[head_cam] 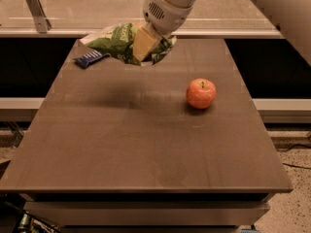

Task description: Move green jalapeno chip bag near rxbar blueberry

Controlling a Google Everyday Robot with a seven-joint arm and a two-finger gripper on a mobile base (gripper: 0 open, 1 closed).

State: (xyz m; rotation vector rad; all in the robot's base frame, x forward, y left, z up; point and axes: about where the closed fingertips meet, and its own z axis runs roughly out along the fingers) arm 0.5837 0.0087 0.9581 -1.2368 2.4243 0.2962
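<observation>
The green jalapeno chip bag is crinkled green foil with white ends. It hangs lifted above the far left part of the table. My gripper is shut on the bag's right side, with a tan finger pressed against the foil. The rxbar blueberry, a small dark navy wrapper, lies flat on the table just left of and below the bag, near the far left corner. The bag's right end is partly hidden behind my gripper.
A red-orange apple sits on the brown table right of centre. A metal rail and a bracket run behind the table's far edge. My arm comes in from the top right.
</observation>
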